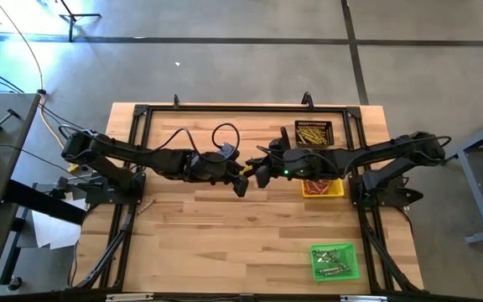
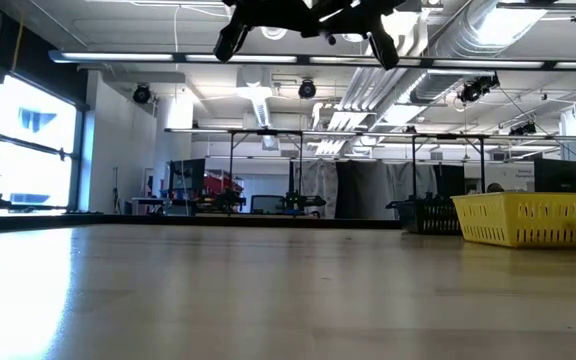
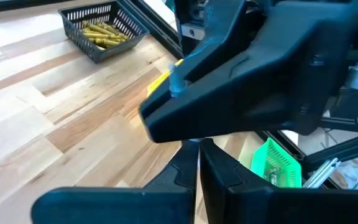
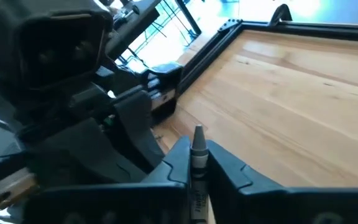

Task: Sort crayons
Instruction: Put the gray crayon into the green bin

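Observation:
My two grippers meet high over the middle of the table. A grey crayon (image 4: 197, 155) is between the fingers of my right gripper (image 4: 198, 149), which is shut on it and also shows in the high view (image 1: 259, 174). My left gripper (image 3: 197, 171) is shut and stands tip to tip with the right one (image 1: 241, 184). Yellow crayons lie in the black tray (image 1: 313, 132). Red ones lie in the yellow tray (image 1: 321, 188), and greyish ones in the green tray (image 1: 334, 261). My right gripper pinches the grey crayon's wrapped shaft (image 4: 197, 167) between its two fingers. The crayon lies along the fingers, and its pointed tip (image 4: 198, 132) sticks out past them toward my left gripper. It is lifted clear of the table. Whether my left gripper touches the crayon, I cannot tell.
The black tray stands at the far right, the yellow tray (image 2: 533, 220) under my right arm, and the green tray at the near right corner. A black frame (image 1: 225, 109) runs along the table's far and side edges. Bare wood fills the near left part (image 1: 199, 243).

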